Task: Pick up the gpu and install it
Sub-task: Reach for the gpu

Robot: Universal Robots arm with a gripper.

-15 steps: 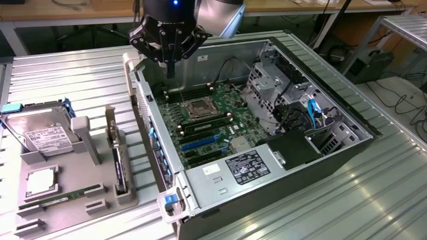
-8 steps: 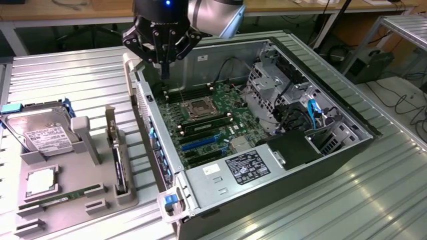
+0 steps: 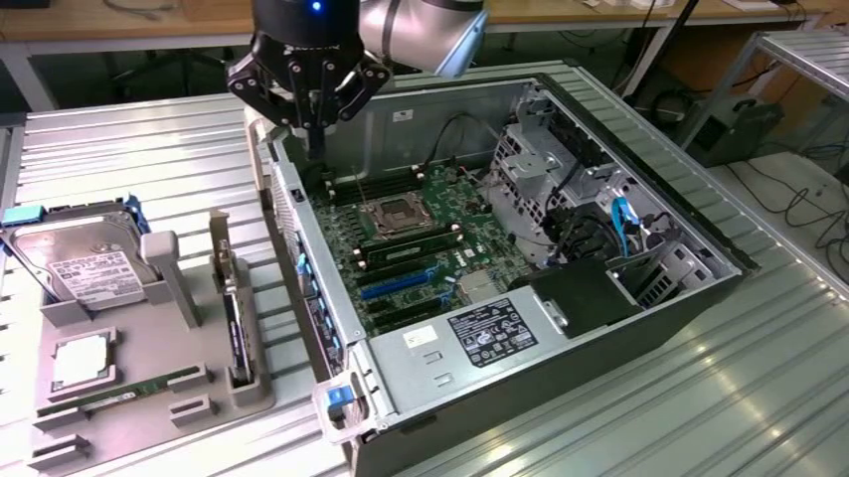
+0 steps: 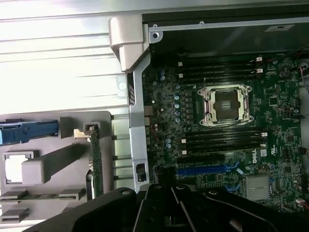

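Ribbed metal table, fingers together, empty, above open case, gpu upright in tray, well apart.

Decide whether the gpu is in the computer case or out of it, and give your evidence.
Out. The gpu stands on edge in the grey tray beside the case; the blue slot on the motherboard is bare.

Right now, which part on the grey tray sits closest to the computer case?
The gpu: the dark card standing on edge at the tray's case side; hard drive, processor and RAM stick sit farther off.
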